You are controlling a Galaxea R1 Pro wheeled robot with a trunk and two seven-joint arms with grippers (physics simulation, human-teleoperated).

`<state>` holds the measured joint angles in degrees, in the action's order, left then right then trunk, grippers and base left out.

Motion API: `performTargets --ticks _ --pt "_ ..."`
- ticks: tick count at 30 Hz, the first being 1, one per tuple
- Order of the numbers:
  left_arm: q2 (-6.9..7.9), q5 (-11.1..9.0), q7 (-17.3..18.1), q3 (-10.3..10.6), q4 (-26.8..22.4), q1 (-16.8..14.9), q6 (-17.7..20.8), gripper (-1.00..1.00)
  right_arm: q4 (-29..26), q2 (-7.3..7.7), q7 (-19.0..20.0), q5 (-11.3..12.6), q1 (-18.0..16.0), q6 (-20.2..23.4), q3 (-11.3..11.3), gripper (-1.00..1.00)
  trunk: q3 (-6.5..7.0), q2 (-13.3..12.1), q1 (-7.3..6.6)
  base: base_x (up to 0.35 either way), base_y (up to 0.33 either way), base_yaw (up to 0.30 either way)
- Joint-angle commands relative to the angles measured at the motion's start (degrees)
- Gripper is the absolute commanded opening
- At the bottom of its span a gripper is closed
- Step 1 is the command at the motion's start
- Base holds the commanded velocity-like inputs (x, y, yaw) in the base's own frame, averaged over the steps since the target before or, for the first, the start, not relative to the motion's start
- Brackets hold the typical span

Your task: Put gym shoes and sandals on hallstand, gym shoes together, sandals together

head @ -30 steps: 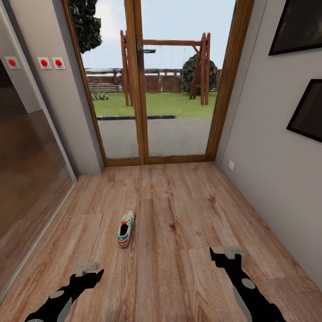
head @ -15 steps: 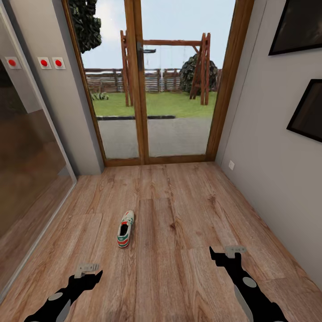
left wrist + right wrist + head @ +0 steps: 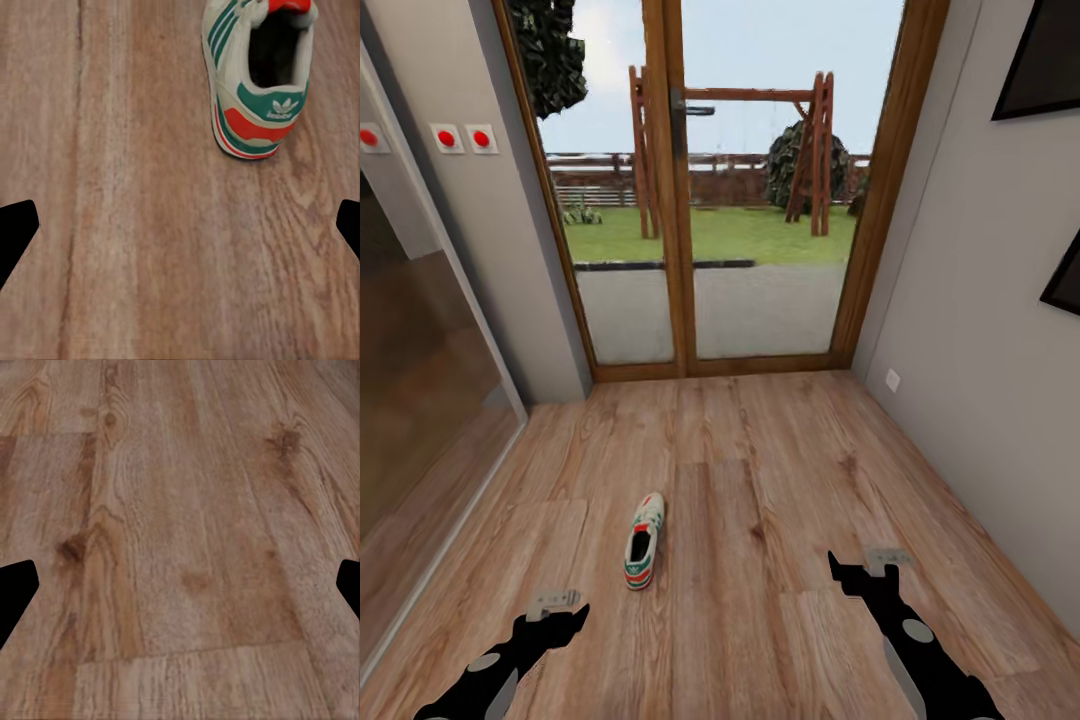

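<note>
One white gym shoe (image 3: 643,542) with green stripes and a red-orange heel patch lies on the wood-plank corridor floor (image 3: 760,500), heel toward me. In the left wrist view its heel (image 3: 261,75) is close ahead of the fingers. My left gripper (image 3: 555,604) hovers low, near and to the left of the shoe, open and empty. My right gripper (image 3: 885,558) hangs open over bare planks (image 3: 180,540), well right of the shoe. The other gym shoe, the sandals and the hallstand are out of view.
Glass double doors in a wooden frame (image 3: 675,200) close off the corridor ahead, with a garden behind. A grey wall (image 3: 980,330) with dark pictures runs along the right. A glass partition (image 3: 420,380) and a wall with red switches (image 3: 460,138) stand left.
The whole view has shifted: doors and walls look nearer and the shoe sits lower in the picture, so the camera has moved forward. Both grippers keep their places in the frame.
</note>
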<state>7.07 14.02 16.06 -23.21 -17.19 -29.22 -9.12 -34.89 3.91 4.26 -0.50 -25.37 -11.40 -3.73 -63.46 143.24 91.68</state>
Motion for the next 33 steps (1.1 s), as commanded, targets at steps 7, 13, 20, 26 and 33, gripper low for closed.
performTargets --ticks 7,13,20,26,33 --pt "-0.03 0.6 0.3 -0.5 0.1 -0.1 -0.3 1.00 0.0 -0.04 0.4 0.0 0.0 -0.1 -0.3 1.00 -0.05 0.0 0.02 0.312 0.187 0.000" --pt "-0.03 0.5 0.3 -0.5 0.1 -0.1 -0.3 1.00 0.1 -0.04 0.4 0.0 0.0 -0.2 -0.2 1.00 -0.05 0.0 0.02 0.310 0.193 0.000" --pt "-0.21 0.6 0.3 -0.5 0.1 -0.1 -0.4 1.00 0.1 -0.04 0.3 0.0 0.0 -0.2 -0.3 1.00 -0.05 0.0 0.02 0.310 0.173 0.000" --pt "-0.33 0.6 0.3 -0.5 0.1 -0.1 -0.4 1.00 0.1 -0.04 0.2 0.0 0.0 -0.2 -0.5 1.00 -0.08 0.0 0.02 0.317 0.024 -0.043" --pt "-0.37 0.6 0.3 -0.7 0.0 -0.1 -0.5 1.00 0.0 -0.04 0.2 0.0 0.0 -0.2 -0.6 1.00 -0.22 0.0 0.02 0.235 -0.080 -0.142"
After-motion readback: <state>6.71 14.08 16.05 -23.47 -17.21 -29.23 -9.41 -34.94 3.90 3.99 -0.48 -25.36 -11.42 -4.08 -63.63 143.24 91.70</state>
